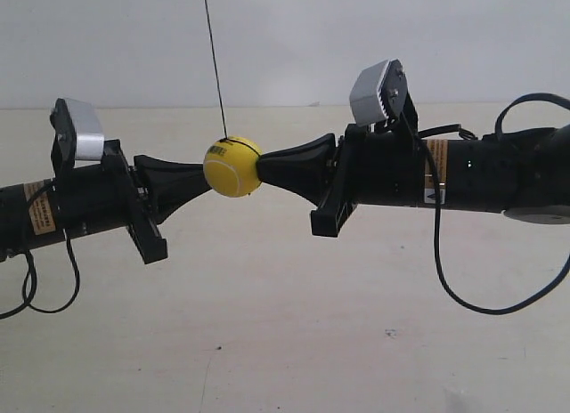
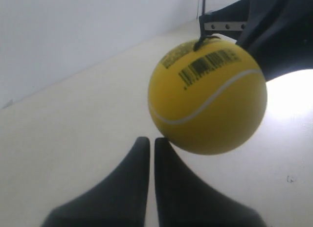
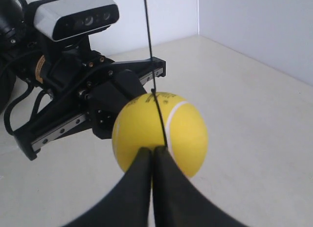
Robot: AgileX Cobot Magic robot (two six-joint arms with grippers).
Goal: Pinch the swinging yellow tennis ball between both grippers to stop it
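The yellow tennis ball hangs in the air on a thin black string, clear of the pale worktop and well in from its near edge. It is caught between two black claws that meet it from opposite sides. In the exterior view, the arm at the left and the arm at the right each put a pointed tip against the ball, roughly level with each other. The left claw has its two fingers drawn together with only a hairline slit between them. Nothing is held between the fingers, and their tips touch the ball's lower side below the barcode sticker. The right claw is closed the same way, with its tips pressed to the ball near the white seam. Behind the ball, the right wrist view shows the opposing arm with its grey camera block, and the worktop's far corner where the two walls meet.
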